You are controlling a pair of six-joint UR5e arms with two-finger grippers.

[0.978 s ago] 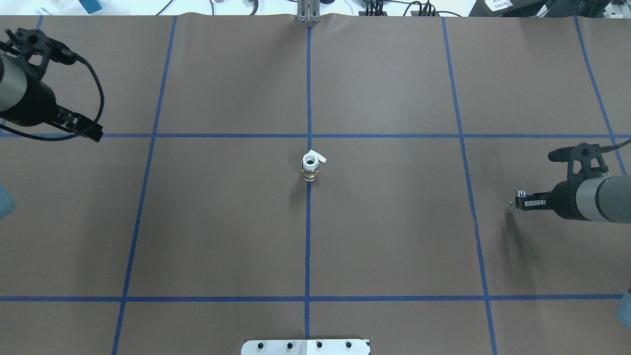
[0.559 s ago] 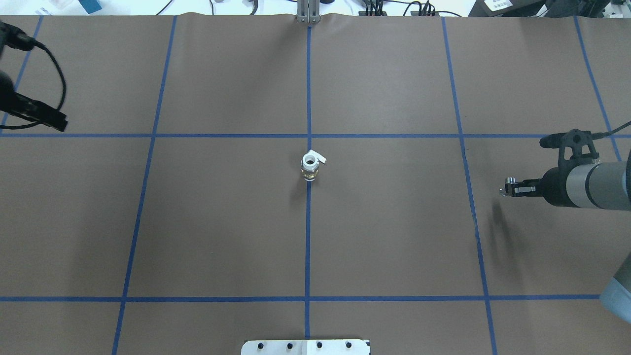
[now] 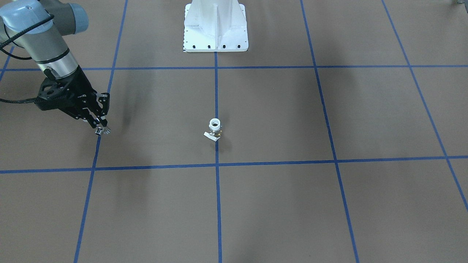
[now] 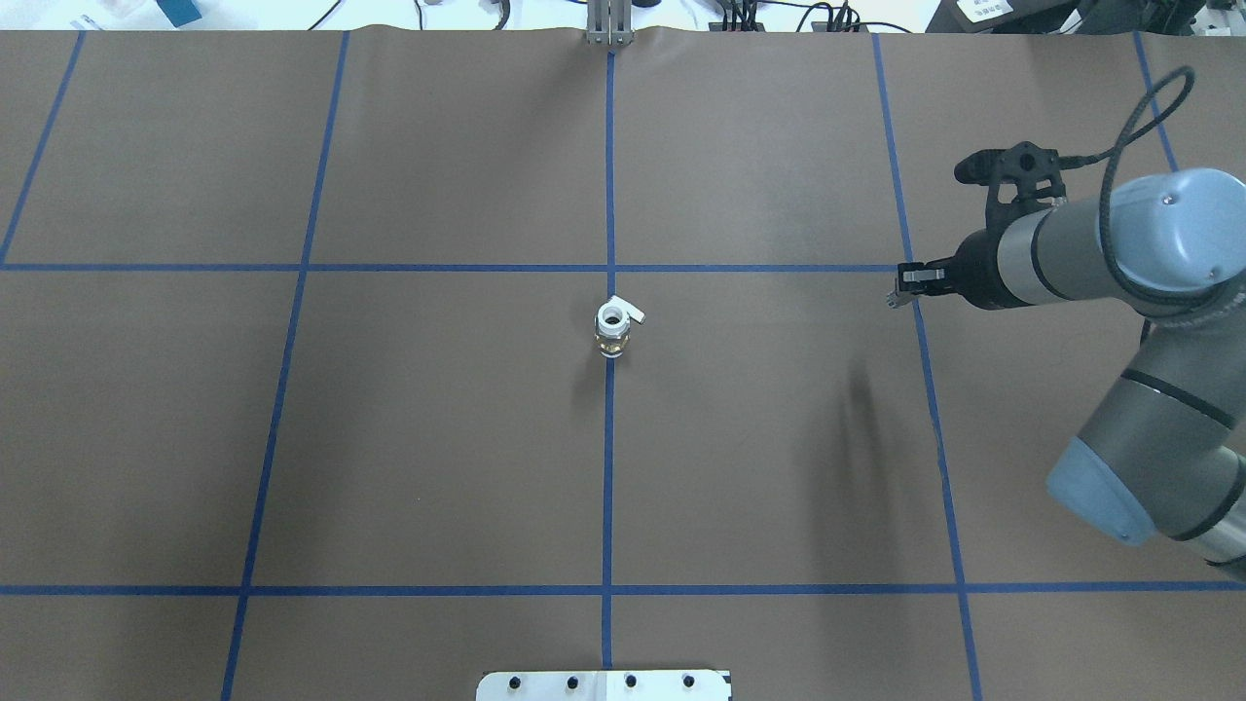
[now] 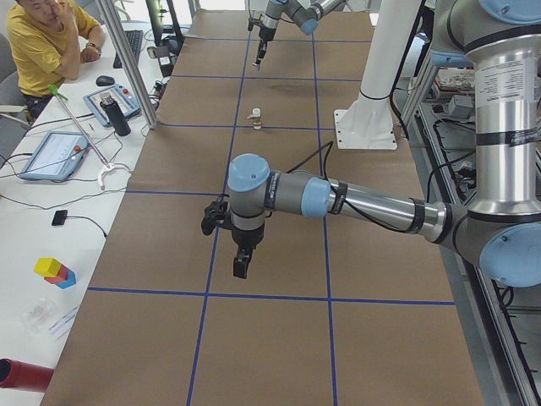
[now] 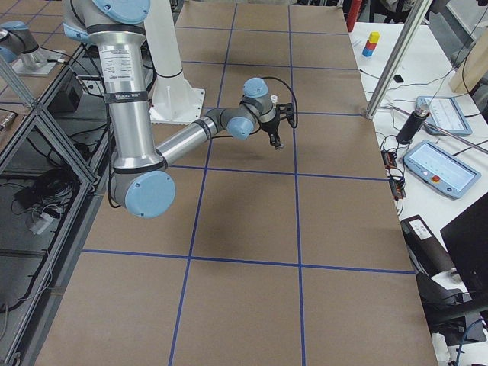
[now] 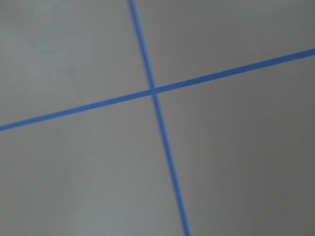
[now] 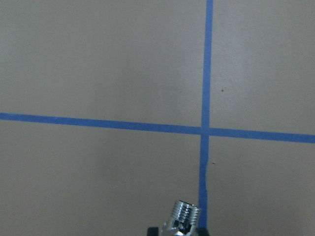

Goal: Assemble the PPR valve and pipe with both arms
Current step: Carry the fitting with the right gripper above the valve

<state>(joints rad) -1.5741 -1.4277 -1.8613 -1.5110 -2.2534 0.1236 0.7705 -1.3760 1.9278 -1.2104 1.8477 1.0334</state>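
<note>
Stubby brass PPR valve (image 4: 612,331): stands upright with its white plastic ring collar on top and its flat white tab sticking out sideways. It sits on the centre blue tape line (image 4: 607,467) of the brown paper-covered table (image 4: 438,438), near the middle and well apart from both my grippers.
Black two-finger right gripper (image 3: 99,128): I have it clamped on the small shiny chrome pipe (image 8: 182,218). It hangs above the paper, over a tape crossing on my right side.
Pipe: pinched at my right fingertips and off the table, with its threaded round end sticking out beyond them.
Black left gripper (image 5: 240,271): points down over the paper toward my left end, near a tape line. Only the side camera shows it, so I cannot tell how far it is open, but it holds nothing.
Left wrist view: brown paper and two crossing tape lines.
White bolted pedestal base (image 3: 215,29): stands on the centre line at my edge of the table.
</note>
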